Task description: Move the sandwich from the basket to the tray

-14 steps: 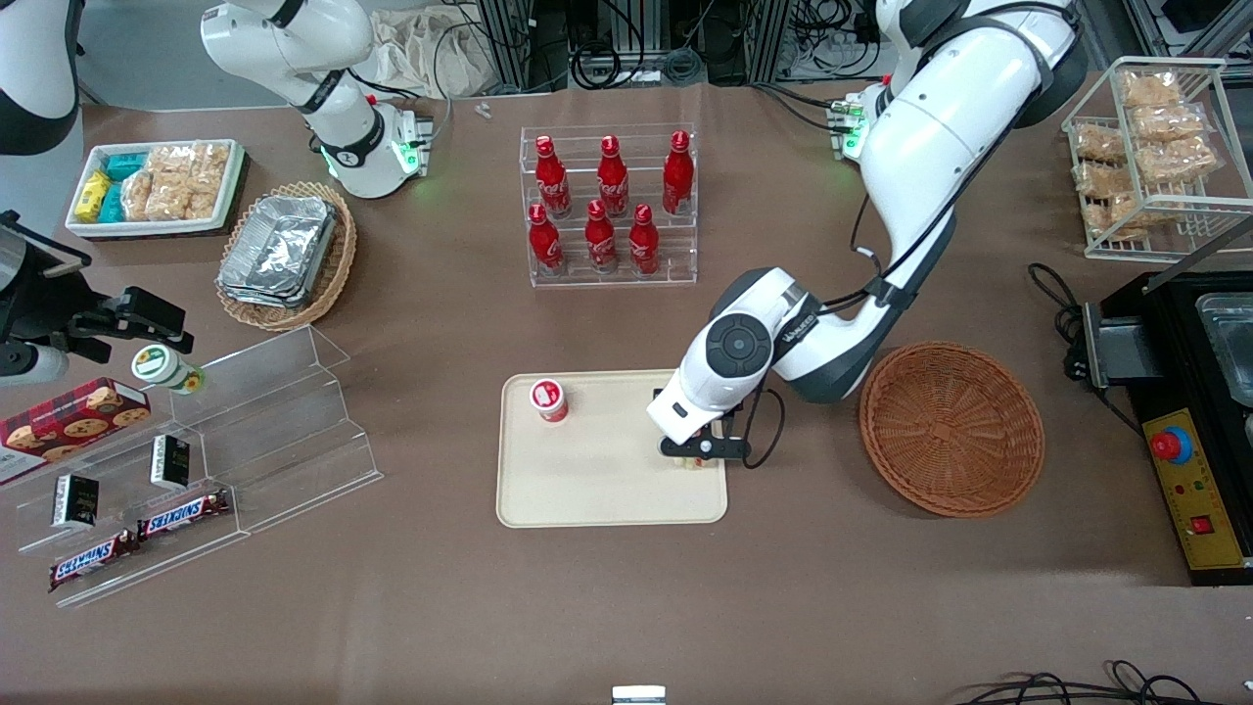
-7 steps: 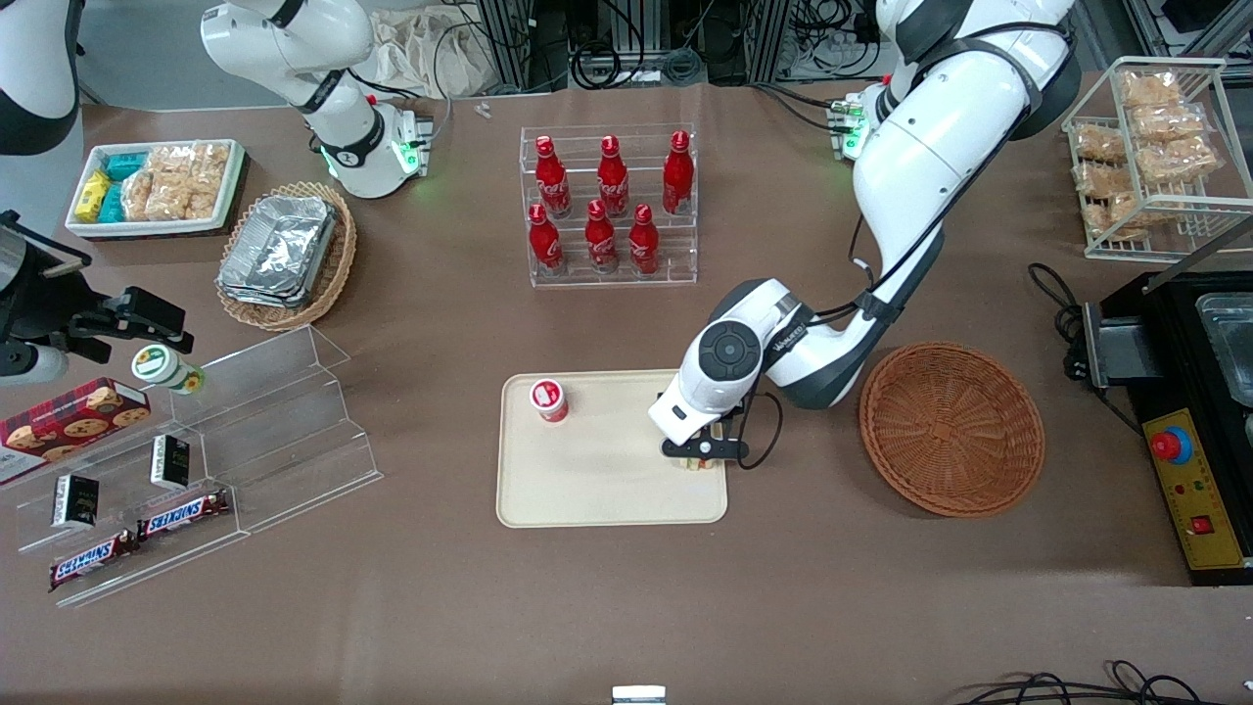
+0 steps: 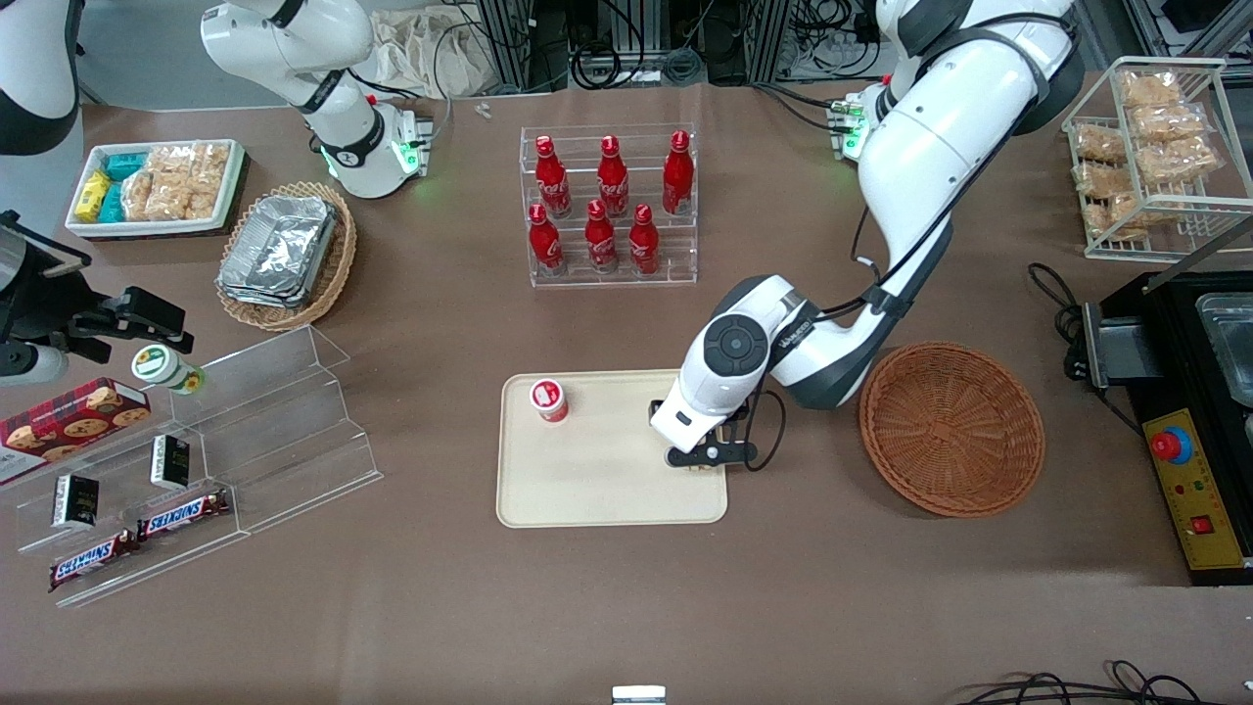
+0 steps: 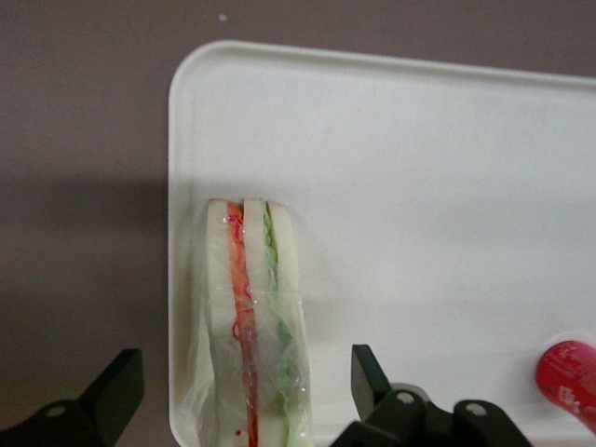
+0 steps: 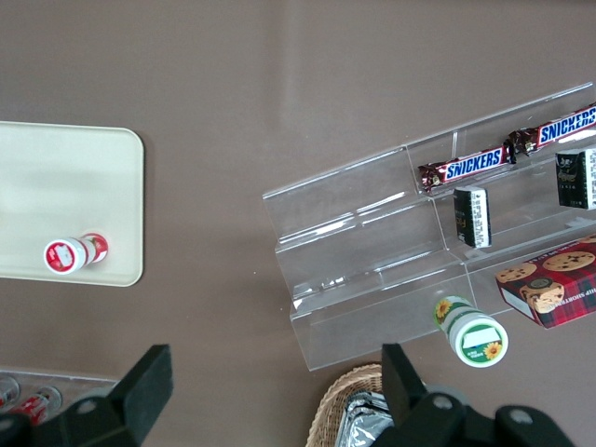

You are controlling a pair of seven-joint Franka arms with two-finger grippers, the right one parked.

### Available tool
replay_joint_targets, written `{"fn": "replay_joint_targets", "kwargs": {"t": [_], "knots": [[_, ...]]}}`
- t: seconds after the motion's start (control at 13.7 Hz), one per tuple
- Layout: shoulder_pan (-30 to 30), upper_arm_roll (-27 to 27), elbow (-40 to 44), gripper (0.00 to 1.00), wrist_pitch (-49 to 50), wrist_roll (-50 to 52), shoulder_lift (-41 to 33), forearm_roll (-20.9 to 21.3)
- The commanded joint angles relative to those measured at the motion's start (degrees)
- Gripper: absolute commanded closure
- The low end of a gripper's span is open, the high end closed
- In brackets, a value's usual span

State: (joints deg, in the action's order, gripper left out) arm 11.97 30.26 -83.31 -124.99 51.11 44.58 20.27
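Note:
The sandwich point(image 4: 250, 317), a wrapped wedge of pale bread with a red and a green layer, lies on the cream tray point(image 4: 428, 177) along the rim at the end nearest the basket. My left gripper point(image 4: 244, 365) hangs over it, open, one finger point(image 4: 119, 382) outside the tray's rim and the other finger point(image 4: 367, 372) over the tray, neither touching the wrap. In the front view the gripper point(image 3: 709, 456) covers the sandwich at that end of the tray point(image 3: 587, 485). The round reddish-brown basket point(image 3: 951, 427) stands beside the tray with nothing in it.
A small red-and-white pot point(image 3: 549, 399) stands on the tray toward the parked arm's end. Farther from the camera is a clear rack of red bottles point(image 3: 609, 206). A black machine point(image 3: 1189, 421) stands next to the basket. A clear stepped shelf point(image 3: 245, 441) is toward the parked arm's end.
The gripper and wrist have shifted a little toward the basket and the camera over the tray's end. The sandwich, partly visible under the hand before, is now covered in the front view.

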Motion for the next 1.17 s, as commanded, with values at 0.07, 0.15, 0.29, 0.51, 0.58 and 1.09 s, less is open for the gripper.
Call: {"fn": "replay_joint_targets", "kwargs": {"t": [0.07,0.15,0.29,0.51,0.58,1.09], "knots": [[-1.94,-0.55,-0.1,0.0,10.36,1.89,-9.66,0.3],[-5.26,-0.73,-0.28,0.0,10.99,1.36,-11.77,-1.62],[-10.37,-0.99,-0.37,0.0,12.3,-5.97,-16.87,-7.76],[-13.38,-7.2,-0.54,0.0,24.85,-19.6,-23.9,-10.16],[-13.12,-10.72,-0.63,0.0,26.1,-24.26,-25.58,-11.47],[-19.26,-19.72,-6.69,0.0,28.92,-50.63,-33.5,-19.03]]}}
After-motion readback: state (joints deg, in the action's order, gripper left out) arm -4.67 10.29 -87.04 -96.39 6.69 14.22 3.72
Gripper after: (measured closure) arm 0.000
